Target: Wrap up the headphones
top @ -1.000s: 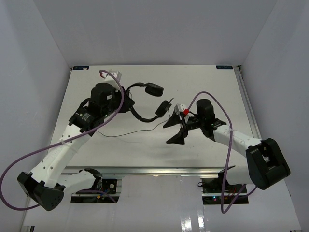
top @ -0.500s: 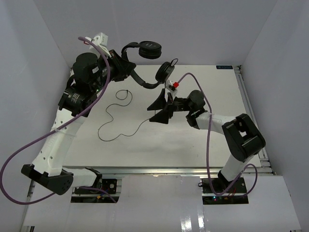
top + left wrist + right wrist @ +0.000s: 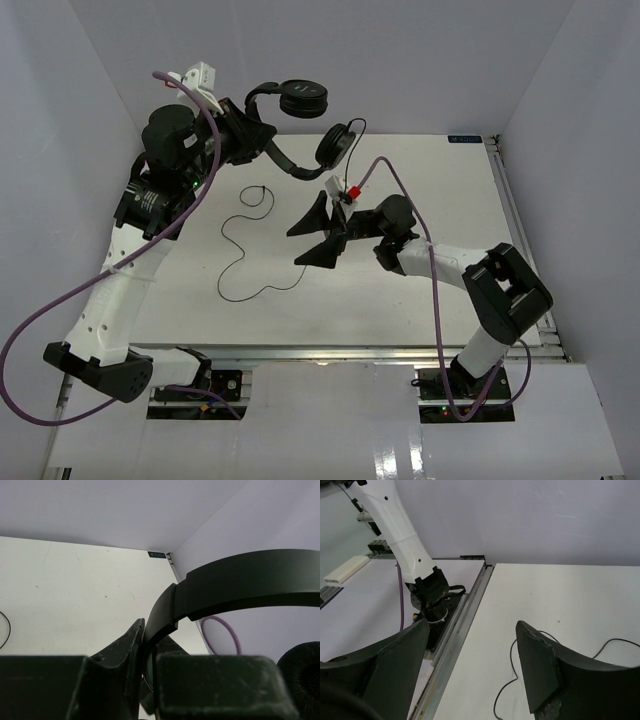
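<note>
- My left arm (image 3: 120, 290) reaches up over the table's (image 3: 440, 190) far left corner, with the left gripper (image 3: 250, 138) clamped on the headphones (image 3: 285, 165) at the headband.
- The headphones hang above the table's far edge.
- The cord (image 3: 235, 250) loops across the table's left half.
- My right arm (image 3: 450, 262) stretches well above the table's middle. The right gripper (image 3: 295, 248) has its fingers spread and holds nothing.

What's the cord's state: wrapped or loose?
Loose: the cord trails in open squiggles on the table, not wound around the headphones.
</note>
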Robot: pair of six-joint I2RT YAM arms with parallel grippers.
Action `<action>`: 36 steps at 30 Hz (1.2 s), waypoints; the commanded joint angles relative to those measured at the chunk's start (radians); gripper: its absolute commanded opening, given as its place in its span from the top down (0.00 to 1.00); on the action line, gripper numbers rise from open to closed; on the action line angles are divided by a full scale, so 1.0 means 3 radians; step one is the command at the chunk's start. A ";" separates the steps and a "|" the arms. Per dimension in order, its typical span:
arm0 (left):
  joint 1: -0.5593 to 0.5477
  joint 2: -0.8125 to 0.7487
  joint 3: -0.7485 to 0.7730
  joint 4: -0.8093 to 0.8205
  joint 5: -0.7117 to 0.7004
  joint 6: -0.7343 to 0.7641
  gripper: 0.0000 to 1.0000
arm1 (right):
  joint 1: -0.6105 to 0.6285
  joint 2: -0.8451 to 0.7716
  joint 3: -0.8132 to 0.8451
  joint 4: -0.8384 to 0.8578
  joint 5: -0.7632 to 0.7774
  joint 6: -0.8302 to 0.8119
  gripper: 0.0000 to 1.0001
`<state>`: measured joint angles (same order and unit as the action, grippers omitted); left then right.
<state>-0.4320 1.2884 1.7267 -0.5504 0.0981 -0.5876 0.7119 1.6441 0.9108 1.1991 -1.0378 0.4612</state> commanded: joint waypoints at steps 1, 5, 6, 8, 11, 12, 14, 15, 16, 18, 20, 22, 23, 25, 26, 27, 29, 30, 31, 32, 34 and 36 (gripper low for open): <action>0.0103 0.0020 0.0165 0.0113 0.0013 -0.0172 1.00 | 0.0230 0.0282 0.0180 0.1178 -0.0031 0.0750 0.30; 0.0325 0.0110 0.0411 0.0017 -0.0137 -0.0318 1.00 | 0.0296 0.0188 -0.0036 0.1164 -0.0027 0.0719 0.46; 0.0414 0.0124 0.0445 0.0026 -0.0126 -0.0350 1.00 | 0.0296 0.0121 -0.0129 0.1052 -0.0020 0.0616 0.48; 0.0574 0.0150 0.0417 0.0094 -0.0058 -0.0438 1.00 | 0.0296 -0.0010 -0.0257 0.0776 0.0000 0.0383 0.51; 0.0749 0.0198 0.0326 0.0206 0.0031 -0.0557 1.00 | 0.0293 -0.0177 -0.0372 0.0524 0.0018 0.0183 0.53; 0.0787 0.0210 0.0293 0.0241 0.0068 -0.0594 1.00 | 0.0296 -0.0214 -0.0407 0.0487 0.0018 0.0171 0.53; 0.0905 0.0192 0.0153 0.0382 0.0219 -0.0713 1.00 | 0.0286 -0.0272 -0.0409 0.0398 0.0004 0.0145 0.53; 0.0933 0.0178 0.0090 0.0436 0.0262 -0.0748 1.00 | 0.0278 -0.0292 -0.0408 0.0359 0.0015 0.0132 0.51; 0.0970 0.0158 0.0050 0.0487 0.0297 -0.0773 1.00 | 0.0259 -0.0307 -0.0403 0.0286 0.0032 0.0120 0.47; 0.1016 0.0096 -0.0012 0.0551 0.0348 -0.0794 1.00 | 0.0222 -0.0316 -0.0393 0.0169 0.0078 0.0114 0.41; 0.1031 0.0042 -0.0064 0.0589 0.0386 -0.0797 1.00 | 0.0193 -0.0311 -0.0375 0.0066 0.0133 0.0116 0.35; 0.1036 -0.0050 -0.0127 0.0649 0.0501 -0.0777 1.00 | 0.0169 -0.0240 -0.0272 -0.0166 0.0184 0.0098 0.34; 0.1036 -0.0067 -0.0165 0.0678 0.0526 -0.0777 1.00 | 0.0166 -0.0223 -0.0218 -0.0206 0.0198 0.0093 0.34; 0.1036 -0.0184 -0.0300 0.0818 0.0707 -0.0777 1.00 | 0.0148 -0.0105 -0.0094 -0.0408 0.0223 0.0135 0.35; 0.1036 -0.0237 -0.0361 0.0908 0.0795 -0.0777 1.00 | 0.0140 -0.0049 -0.0023 -0.0474 0.0228 0.0172 0.35; 0.1036 -0.0292 -0.0420 0.0997 0.0884 -0.0776 1.00 | 0.0130 0.0001 0.0043 -0.0531 0.0231 0.0210 0.35; 0.1035 -0.0401 -0.0516 0.1094 0.1014 -0.0749 1.00 | 0.0090 0.0059 0.0102 -0.0485 0.0209 0.0322 0.36; 0.1036 -0.0460 -0.0568 0.1154 0.1071 -0.0727 1.00 | 0.0070 0.0080 0.0123 -0.0417 0.0173 0.0384 0.36; 0.1036 -0.0524 -0.0616 0.1223 0.1138 -0.0703 1.00 | 0.0048 0.0096 0.0142 -0.0340 0.0131 0.0440 0.35; 0.1033 -0.0568 -0.0670 0.1271 0.1182 -0.0698 1.00 | 0.0032 0.0124 0.0156 -0.0211 0.0089 0.0546 0.35; 0.1031 -0.0621 -0.0773 0.1317 0.1235 -0.0695 1.00 | -0.0003 0.0167 0.0165 -0.0002 0.0023 0.0753 0.33; 0.1031 -0.0658 -0.0823 0.1303 0.1211 -0.0672 1.00 | -0.0025 0.0154 0.0180 0.0061 0.0003 0.0772 0.33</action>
<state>-0.1256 1.1424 1.5092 -0.2521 0.4023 -0.7951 0.7234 1.6893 0.9171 1.0998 -1.0028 0.6067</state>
